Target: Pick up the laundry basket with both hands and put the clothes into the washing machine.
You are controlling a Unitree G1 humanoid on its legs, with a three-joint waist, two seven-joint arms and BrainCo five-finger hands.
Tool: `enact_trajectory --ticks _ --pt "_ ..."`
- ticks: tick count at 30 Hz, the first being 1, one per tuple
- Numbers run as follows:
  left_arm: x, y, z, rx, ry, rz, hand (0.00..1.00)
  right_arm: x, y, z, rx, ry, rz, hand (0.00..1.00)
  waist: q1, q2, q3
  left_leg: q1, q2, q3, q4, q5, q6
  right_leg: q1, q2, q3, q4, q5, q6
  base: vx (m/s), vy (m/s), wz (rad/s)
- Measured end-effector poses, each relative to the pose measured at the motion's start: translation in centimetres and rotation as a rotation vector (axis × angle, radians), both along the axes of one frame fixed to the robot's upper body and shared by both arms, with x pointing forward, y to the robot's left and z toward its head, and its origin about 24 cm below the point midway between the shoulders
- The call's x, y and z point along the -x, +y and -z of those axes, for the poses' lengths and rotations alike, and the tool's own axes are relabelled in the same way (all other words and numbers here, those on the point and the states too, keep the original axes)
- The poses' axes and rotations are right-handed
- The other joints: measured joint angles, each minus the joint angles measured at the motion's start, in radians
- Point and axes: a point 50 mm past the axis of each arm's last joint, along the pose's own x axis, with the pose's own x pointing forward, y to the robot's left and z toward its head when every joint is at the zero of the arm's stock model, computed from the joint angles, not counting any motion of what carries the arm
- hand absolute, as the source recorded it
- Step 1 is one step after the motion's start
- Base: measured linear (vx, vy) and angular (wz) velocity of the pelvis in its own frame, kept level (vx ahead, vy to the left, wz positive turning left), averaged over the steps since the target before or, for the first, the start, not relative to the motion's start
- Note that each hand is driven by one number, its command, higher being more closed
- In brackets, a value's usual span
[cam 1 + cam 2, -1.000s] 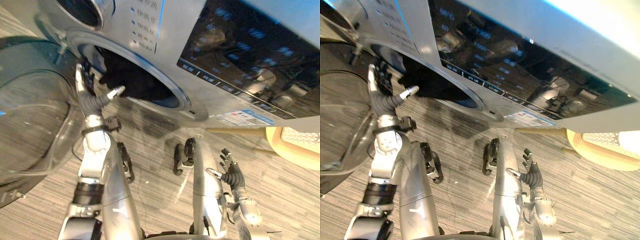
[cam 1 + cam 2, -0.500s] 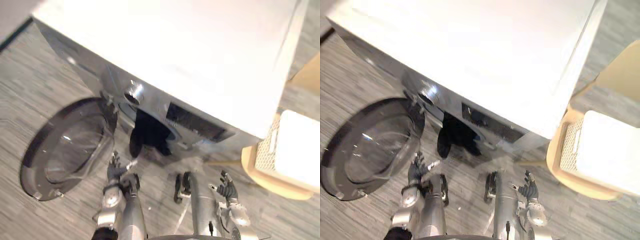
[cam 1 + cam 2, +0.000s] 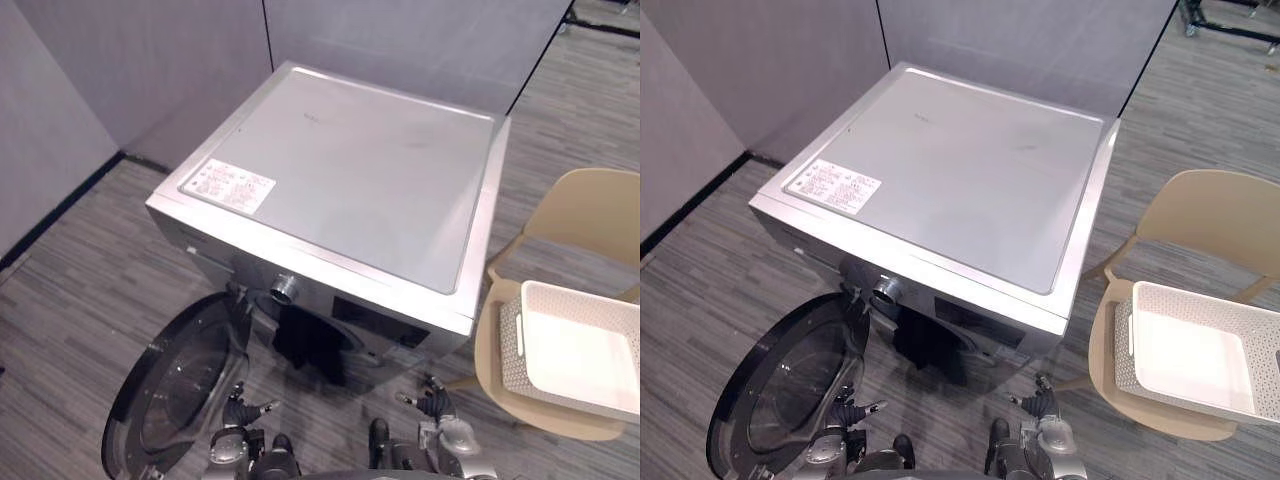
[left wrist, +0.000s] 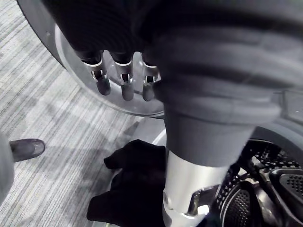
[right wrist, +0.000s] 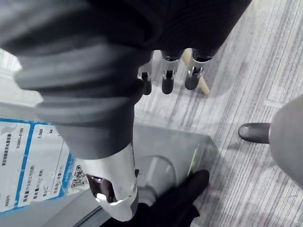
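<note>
The washing machine (image 3: pixel 340 180) is standing with its round door (image 3: pixel 170 395) swung wide open; dark clothes (image 3: pixel 310 345) are hanging out over the lip of the drum opening; the white laundry basket (image 3: pixel 575 345) is sitting on a beige chair (image 3: pixel 590 215) off to the robot's right; the left hand (image 3: pixel 241 411) and right hand (image 3: pixel 432 404) are hovering low before the machine, fingers relaxed, grasping nothing.

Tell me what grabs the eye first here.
The big silver front-loading washing machine stands in the middle, its round glass door swung open to the left and a black garment hanging out of the drum opening. To the right, a white perforated laundry basket sits, apparently empty, on a beige chair. The left hand and right hand hover open low before the machine.
</note>
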Motion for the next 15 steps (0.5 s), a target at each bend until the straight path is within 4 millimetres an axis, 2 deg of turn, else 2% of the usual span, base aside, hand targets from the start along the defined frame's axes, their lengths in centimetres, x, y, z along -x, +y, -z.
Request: enact_trajectory --ticks 2,5,6,7,11,13,14,15 --pt "-0.2 0.0 -0.1 -0.01 -0.004 0.015 0.0 0.5 -0.1 0.4 0.003 0.026 -0.003 0.0 0.003 -0.004 -0.002 0.014 -0.011 -0.013 -0.008 0.002 0.003 0.05 -0.003 -0.002 -0.067 0.001 0.0 -0.05 0.022 0.14" --pt "-0.7 0.3 -0.3 -0.025 -0.015 0.026 0.0 0.3 -0.2 0.4 0.034 0.037 -0.046 0.0 0.004 -0.016 -0.007 -0.022 -0.028 -0.046 -0.056 0.053 0.01 0.107 0.003 -0.026 -0.28 0.116 -0.004 -0.1 0.026 0.26" --pt "-0.8 0.2 -0.3 -0.03 -0.012 0.046 0.0 0.1 -0.2 0.4 0.04 0.041 -0.052 0.0 0.006 -0.019 -0.006 -0.038 -0.032 -0.057 -0.073 0.056 0.012 0.124 0.007 -0.035 -0.357 0.165 -0.007 -0.13 0.013 0.24" --pt "-0.7 0.2 -0.3 -0.034 -0.007 0.057 0.0 0.0 -0.2 0.4 0.044 0.044 -0.05 0.0 0.006 -0.021 -0.004 -0.041 -0.033 -0.059 -0.08 0.056 0.012 0.133 0.009 -0.044 -0.388 0.184 -0.008 -0.14 0.006 0.2" --pt "-1.1 -0.3 -0.2 -0.038 -0.002 0.098 0.0 -0.4 -0.3 0.3 0.055 0.035 -0.042 0.0 0.02 -0.017 0.036 -0.04 -0.04 -0.093 -0.078 0.067 0.011 0.142 0.004 -0.078 -0.386 0.189 -0.01 -0.16 0.008 0.2" --pt "-2.3 -0.8 -0.7 -0.036 -0.033 0.112 0.0 -1.5 -0.4 -0.2 0.068 0.007 -0.043 0.0 0.027 -0.009 0.075 -0.068 -0.034 -0.099 -0.046 0.055 0.003 0.124 0.006 -0.085 -0.37 0.188 -0.012 -0.18 -0.006 -0.02" --pt "-3.6 -1.3 -1.2 -0.035 -0.067 0.118 0.0 -2.9 -0.5 -0.9 0.084 -0.034 -0.041 0.0 0.028 0.002 0.113 -0.114 -0.027 -0.101 0.001 0.039 -0.007 0.052 -0.001 -0.081 -0.286 0.17 -0.024 -0.31 0.02 -0.26" --pt "-5.0 -1.8 -1.8 -0.034 -0.106 0.126 0.0 -3.9 -0.6 -1.5 0.094 -0.068 -0.038 0.0 0.027 0.008 0.132 -0.181 -0.026 -0.114 0.056 0.025 0.001 -0.045 -0.012 -0.075 -0.173 0.136 -0.027 -0.31 0.02 -0.3"
